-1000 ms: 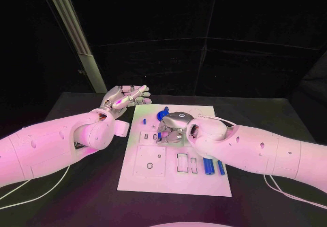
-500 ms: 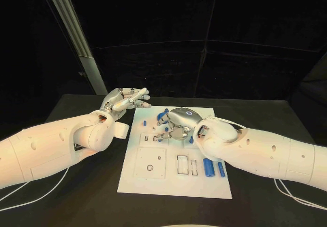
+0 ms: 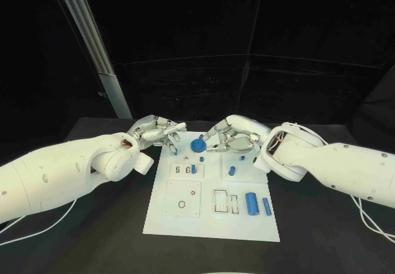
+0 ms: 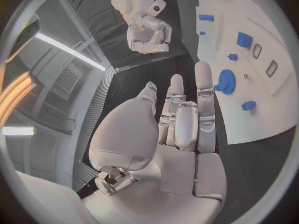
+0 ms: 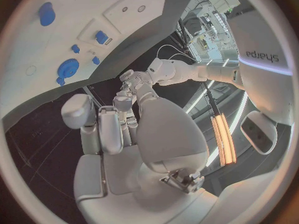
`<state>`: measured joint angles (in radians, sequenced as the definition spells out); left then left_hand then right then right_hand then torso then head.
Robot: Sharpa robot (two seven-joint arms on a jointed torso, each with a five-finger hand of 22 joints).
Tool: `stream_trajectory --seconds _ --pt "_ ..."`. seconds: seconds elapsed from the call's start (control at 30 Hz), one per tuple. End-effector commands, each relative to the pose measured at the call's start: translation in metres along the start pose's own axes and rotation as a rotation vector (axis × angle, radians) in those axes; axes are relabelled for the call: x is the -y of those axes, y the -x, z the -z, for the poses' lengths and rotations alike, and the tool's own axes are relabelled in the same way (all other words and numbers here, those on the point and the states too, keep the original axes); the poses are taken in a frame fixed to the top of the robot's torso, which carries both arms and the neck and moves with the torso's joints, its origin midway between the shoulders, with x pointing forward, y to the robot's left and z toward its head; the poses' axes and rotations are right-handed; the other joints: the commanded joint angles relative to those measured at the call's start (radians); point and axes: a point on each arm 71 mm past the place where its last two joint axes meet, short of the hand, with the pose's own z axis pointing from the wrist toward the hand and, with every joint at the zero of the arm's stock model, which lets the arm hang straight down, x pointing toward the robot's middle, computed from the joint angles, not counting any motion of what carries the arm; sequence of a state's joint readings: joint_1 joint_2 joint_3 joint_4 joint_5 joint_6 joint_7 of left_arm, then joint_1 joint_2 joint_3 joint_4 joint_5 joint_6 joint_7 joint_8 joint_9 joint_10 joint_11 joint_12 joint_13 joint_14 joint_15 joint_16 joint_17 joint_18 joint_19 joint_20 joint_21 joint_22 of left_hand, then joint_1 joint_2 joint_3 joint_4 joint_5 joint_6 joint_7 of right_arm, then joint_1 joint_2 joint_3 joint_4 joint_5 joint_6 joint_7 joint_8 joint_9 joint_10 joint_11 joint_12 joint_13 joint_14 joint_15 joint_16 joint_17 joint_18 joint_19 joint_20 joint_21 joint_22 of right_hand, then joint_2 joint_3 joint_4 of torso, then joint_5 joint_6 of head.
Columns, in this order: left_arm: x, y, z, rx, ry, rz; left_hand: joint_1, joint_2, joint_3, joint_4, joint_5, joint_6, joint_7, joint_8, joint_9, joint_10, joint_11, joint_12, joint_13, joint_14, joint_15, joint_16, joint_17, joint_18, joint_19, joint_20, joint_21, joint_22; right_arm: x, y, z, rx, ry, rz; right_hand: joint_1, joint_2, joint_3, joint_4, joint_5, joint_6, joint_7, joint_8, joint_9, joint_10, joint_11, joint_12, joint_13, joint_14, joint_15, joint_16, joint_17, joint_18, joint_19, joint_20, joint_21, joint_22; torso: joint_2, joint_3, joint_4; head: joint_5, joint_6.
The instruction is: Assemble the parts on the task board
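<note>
The task board (image 3: 210, 214) lies in the middle of the black table (image 3: 329, 228), its long side running away from the robot. At its far end stands a round blue disc part (image 3: 197, 145), with a small blue peg (image 3: 173, 152) just to the left of it. A small blue part (image 3: 190, 169) sits in the slotted block further in, and a short blue piece (image 3: 233, 169) lies loose on the right half of the board. Two blue cylinders (image 3: 252, 204) lie side by side near the board's near right edge, next to two open rectangular slots (image 3: 221, 201).

Judged from this layout, the assembly is partly done: some parts appear seated, while the small peg, the two cylinders and the short loose piece remain to be placed. No part is in either hand, so the step in hand reads as a gap between placements. The next move calls for one hand to descend onto a loose part, most likely the small blue peg left of the disc, pinch it across its narrow side and carry it to a matching recess.

The right hand (image 3: 234, 136) hovers above the far right corner of the board, beside the disc part without touching it. Its fingers are curled inward and nothing is seen between them in the head view or the right wrist view.

The left hand (image 3: 156, 130) hangs over the table just beyond the board's far left corner. Its fingers are extended and close together, holding nothing, as the left wrist view confirms.
</note>
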<state>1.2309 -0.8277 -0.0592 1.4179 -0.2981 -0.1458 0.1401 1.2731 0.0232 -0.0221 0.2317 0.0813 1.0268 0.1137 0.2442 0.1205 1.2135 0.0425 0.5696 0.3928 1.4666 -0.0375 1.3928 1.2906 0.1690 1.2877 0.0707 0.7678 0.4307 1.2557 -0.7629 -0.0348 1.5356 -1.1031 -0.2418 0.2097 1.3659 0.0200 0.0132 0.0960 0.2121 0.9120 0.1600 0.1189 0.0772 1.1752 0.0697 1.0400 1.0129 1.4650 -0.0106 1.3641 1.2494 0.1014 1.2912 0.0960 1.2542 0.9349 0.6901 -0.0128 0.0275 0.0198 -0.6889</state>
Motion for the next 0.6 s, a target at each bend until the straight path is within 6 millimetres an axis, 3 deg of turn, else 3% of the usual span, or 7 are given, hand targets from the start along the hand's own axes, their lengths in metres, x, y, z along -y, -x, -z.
stream_trajectory --seconds 0.03,0.13,0.17,0.27,0.33,0.43,0.6 --pt "-0.011 -0.009 -0.001 -0.193 0.284 -0.197 -0.020 0.024 -0.010 0.017 0.000 -0.011 0.002 0.027 0.014 -0.037 -0.003 0.075 0.063 0.070 0.004 0.064 0.141 -0.031 0.050 -0.003 0.171 0.212 0.005 0.014 0.004 -0.029 -0.044 -0.217 0.010 0.006 -0.001 -0.010 -0.009 -0.010 0.002 0.005 0.000 -0.031 0.001 -0.044 -0.045 0.010 0.001 -0.052 -0.064 0.029 -0.035 -0.001 -0.051 -0.079 -0.020 0.0053 -0.0025 0.006 -0.003" --pt "-0.009 -0.008 -0.006 -0.230 0.395 -0.400 -0.152 0.065 -0.078 0.059 -0.013 -0.024 -0.006 0.096 0.049 -0.086 -0.010 0.205 0.163 0.048 0.000 0.036 0.111 -0.023 0.000 -0.001 0.185 0.207 0.022 0.045 0.009 0.071 -0.112 -0.223 0.011 0.006 -0.006 -0.017 -0.006 -0.014 0.001 0.012 0.000 -0.112 0.001 -0.181 -0.181 -0.037 -0.001 -0.203 -0.229 0.061 -0.117 -0.002 -0.197 -0.286 -0.032 0.0094 -0.0048 0.019 -0.010" --pt "-0.009 -0.008 -0.007 -0.232 0.411 -0.436 -0.158 0.059 -0.089 0.061 -0.027 -0.023 -0.007 0.106 0.054 -0.090 -0.012 0.218 0.173 0.048 0.002 0.035 0.110 -0.022 -0.004 -0.002 0.187 0.208 0.025 0.050 0.010 0.089 -0.123 -0.226 0.012 0.005 -0.007 -0.019 -0.004 -0.014 0.001 0.014 0.000 -0.128 0.000 -0.211 -0.212 -0.048 -0.001 -0.241 -0.268 0.067 -0.134 -0.002 -0.232 -0.333 -0.036 0.0099 -0.0047 0.018 -0.012" --pt "-0.004 -0.009 -0.013 -0.245 0.483 -0.586 -0.206 0.069 -0.152 0.061 -0.031 -0.002 -0.036 0.192 0.107 -0.021 -0.030 0.421 0.380 0.083 -0.021 0.118 0.207 -0.046 0.048 -0.014 0.333 0.397 0.042 0.069 0.017 0.160 -0.193 -0.263 0.018 0.008 -0.003 -0.025 -0.002 -0.016 0.000 0.021 0.001 -0.144 -0.001 -0.273 -0.270 -0.096 -0.001 -0.418 -0.438 0.085 -0.178 -0.003 -0.352 -0.472 -0.041 0.0094 -0.0058 0.020 -0.014" --pt "-0.003 -0.010 -0.016 -0.256 0.521 -0.647 -0.206 0.074 -0.171 0.059 -0.034 -0.004 -0.042 0.223 0.130 0.009 -0.043 0.488 0.457 0.094 -0.028 0.149 0.244 -0.058 0.075 -0.024 0.397 0.484 0.050 0.076 0.019 0.185 -0.223 -0.279 0.019 0.007 0.000 -0.026 -0.005 -0.014 -0.003 0.028 0.001 -0.124 -0.003 -0.347 -0.335 -0.106 -0.003 -0.554 -0.549 0.086 -0.160 -0.005 -0.410 -0.512 -0.045 0.0105 -0.0072 0.023 -0.019" --pt "-0.001 -0.012 -0.022 -0.268 0.578 -0.733 -0.201 0.083 -0.200 0.060 -0.034 -0.017 -0.051 0.269 0.168 0.033 -0.051 0.551 0.530 0.103 -0.034 0.174 0.276 -0.071 0.095 -0.032 0.461 0.573 0.058 0.083 0.021 0.211 -0.250 -0.292 0.019 0.009 0.003 -0.026 -0.005 -0.013 -0.004 0.030 0.000 -0.096 -0.005 -0.392 -0.375 -0.096 -0.004 -0.621 -0.591 0.085 -0.139 -0.007 -0.447 -0.538 -0.051 0.0141 -0.0098 0.026 -0.026" --pt "0.002 -0.019 -0.031 -0.280 0.636 -0.820 -0.191 0.092 -0.232 0.059 -0.034 -0.044 -0.054 0.311 0.207 0.034 -0.054 0.577 0.562 0.104 -0.037 0.178 0.280 -0.079 0.107 -0.037 0.506 0.635 0.063 0.087 0.020 0.230 -0.262 -0.299 0.018 0.004 0.001 -0.029 -0.006 -0.015 -0.003 0.030 -0.002 -0.083 -0.006 -0.415 -0.396 -0.085 -0.005 -0.653 -0.601 0.084 -0.122 -0.007 -0.473 -0.556 -0.055 0.0185 -0.0105 0.029 -0.027"
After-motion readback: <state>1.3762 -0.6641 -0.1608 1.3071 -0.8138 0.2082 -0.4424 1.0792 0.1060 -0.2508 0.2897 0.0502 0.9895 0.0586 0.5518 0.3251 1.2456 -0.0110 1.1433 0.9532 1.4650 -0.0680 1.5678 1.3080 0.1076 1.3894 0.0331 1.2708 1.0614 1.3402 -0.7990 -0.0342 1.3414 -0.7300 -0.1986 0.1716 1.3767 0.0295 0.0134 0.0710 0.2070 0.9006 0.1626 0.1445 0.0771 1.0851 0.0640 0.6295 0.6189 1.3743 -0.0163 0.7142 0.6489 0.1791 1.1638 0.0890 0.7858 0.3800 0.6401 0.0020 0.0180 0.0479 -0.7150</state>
